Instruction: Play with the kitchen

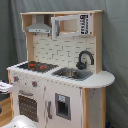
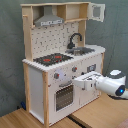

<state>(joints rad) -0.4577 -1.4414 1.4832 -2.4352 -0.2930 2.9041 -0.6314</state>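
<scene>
A dark grey cloth backdrop [image 2: 10,55] hangs behind everything in both exterior views; a light wooden table surface [image 2: 95,112] carries the scene in the second exterior view, with a seam running across it at about 6 o'clock; the white robot arm [image 2: 112,85] reaches in from 4 o'clock in the second exterior view and partly covers the lower front of the cabinet; in the first exterior view only pale blurred parts, probably of the arm, show at 7 and 9 o'clock.

The tall white-and-light-wood toy kitchen [image 2: 42,85] stands upright on the table at the centre of both exterior views, close before the backdrop; its black stovetop with red rings [image 2: 52,59] lies on the counter beside the grey sink [image 2: 82,50], over which the black curved faucet [image 2: 75,40] arches; a grey hood [image 2: 49,21] sits under the top shelf at 11 o'clock; a white tile-patterned back [image 2: 52,37] spans the middle; the oven door [image 2: 64,96] with its dark window sits below the round knobs [image 2: 56,76].

The white gripper [image 2: 80,82] is just before the cabinet front, right of the oven door; whether its fingers are apart or together I cannot tell.
</scene>
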